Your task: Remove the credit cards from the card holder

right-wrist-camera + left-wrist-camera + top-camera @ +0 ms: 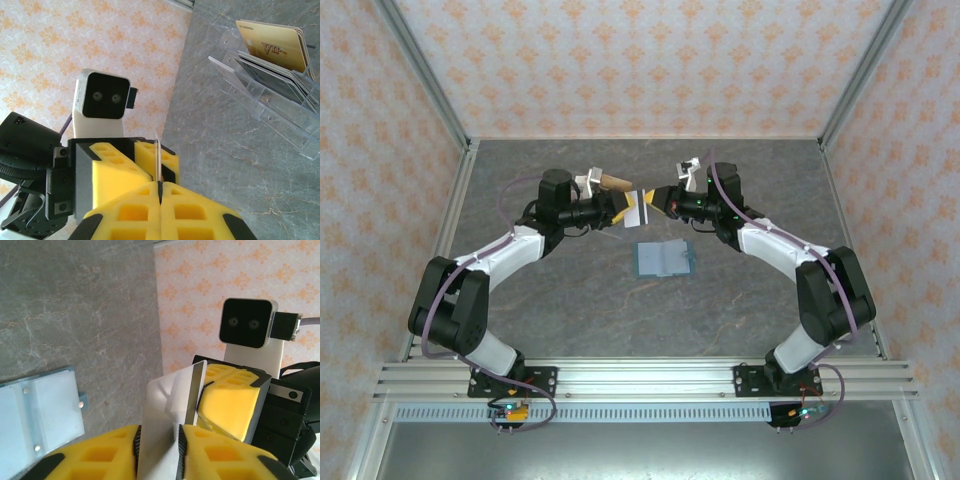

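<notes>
right gripper [159, 189] pinched flat on a pale credit card [162, 410], held above the table [570, 300] between the arms; left gripper [157, 435] stands narrow about the same card, grip i cannot tell; card holder [663, 258] lies open just near of them; seemingly a hand-over; next, one side must release cleanly.

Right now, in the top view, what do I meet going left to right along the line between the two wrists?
left gripper → credit card → right gripper
</notes>
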